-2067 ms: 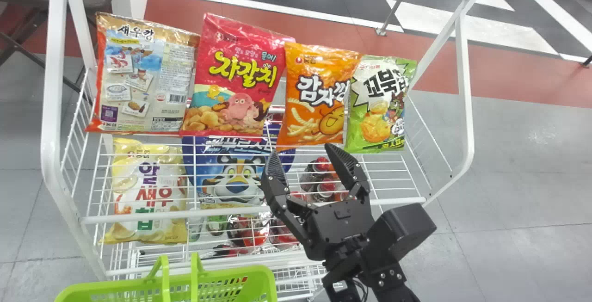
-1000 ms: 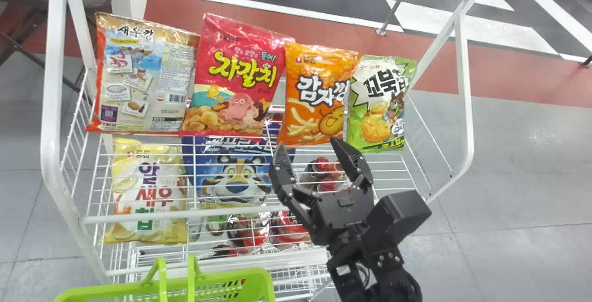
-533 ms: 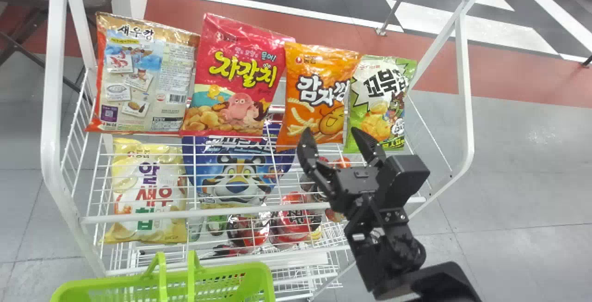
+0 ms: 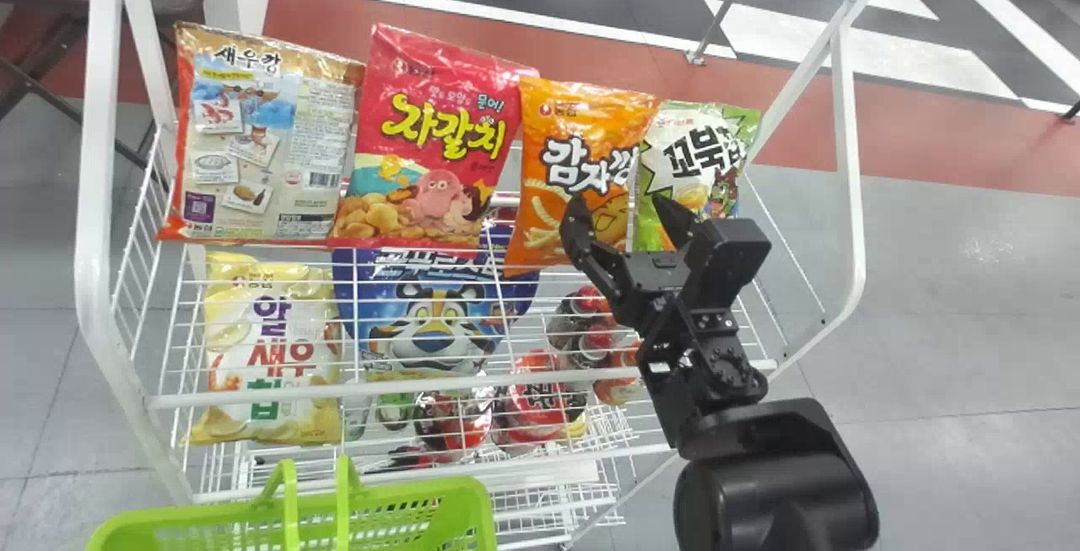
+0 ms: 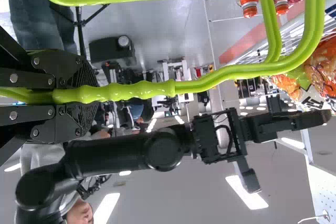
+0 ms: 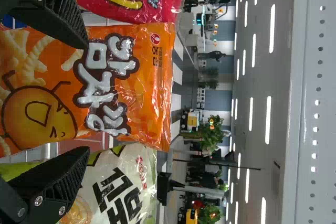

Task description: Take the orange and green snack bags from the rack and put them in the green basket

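From a distance, my left gripper (image 5: 86,97) pinches the handle (image 5: 210,80) of the green basket (image 4: 405,498) at left, near the rack (image 4: 97,197). Farther right, the orange snack bag (image 4: 582,129) sits on it; my right gripper (image 4: 623,205) hovers in front, fingers spread, beside the green snack bag (image 4: 693,146).

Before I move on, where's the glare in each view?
Head view: pale glare patch on the grey floor, right side; left wrist view: glaring ceiling lights, shine along the basket handle; right wrist view: bright ceiling strips, small highlights on the orange bag, big lettering readable.
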